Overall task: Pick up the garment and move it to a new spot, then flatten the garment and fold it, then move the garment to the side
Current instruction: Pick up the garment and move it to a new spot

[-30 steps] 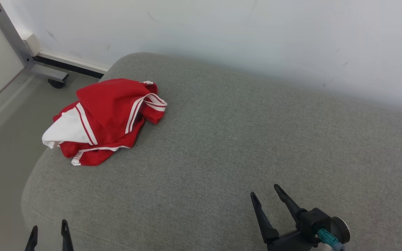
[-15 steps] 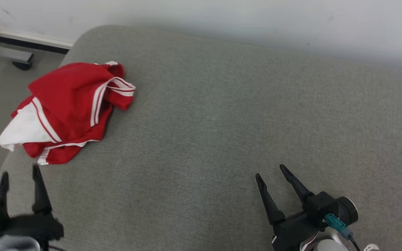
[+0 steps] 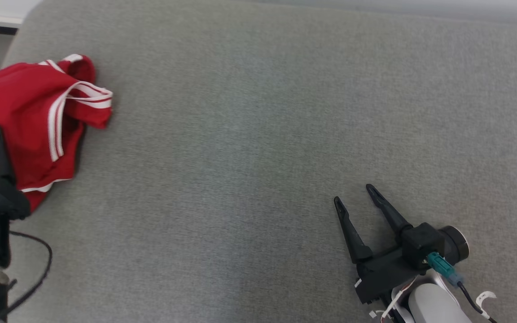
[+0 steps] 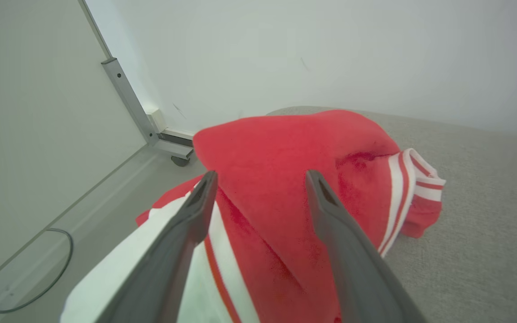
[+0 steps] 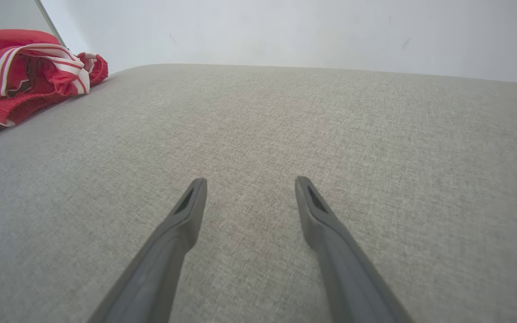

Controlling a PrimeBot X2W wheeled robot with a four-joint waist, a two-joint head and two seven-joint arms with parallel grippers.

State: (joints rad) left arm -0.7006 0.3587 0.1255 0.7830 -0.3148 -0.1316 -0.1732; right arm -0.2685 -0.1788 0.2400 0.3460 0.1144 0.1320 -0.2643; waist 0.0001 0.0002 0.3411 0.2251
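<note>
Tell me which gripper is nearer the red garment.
Left. The left gripper is open right at the red garment, fingers over its near folds. The right gripper is open above bare grey cushion, well off to the garment's right.

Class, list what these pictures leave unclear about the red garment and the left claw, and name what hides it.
Left wrist view: whether the left claw touches the garment; its open fingers overlap the cloth.
Head view: the left edge cuts off part of the garment and one claw finger.
Right wrist view: the left edge cuts the garment.
Every view: the garment's type; crumpling hides its shape.
</note>
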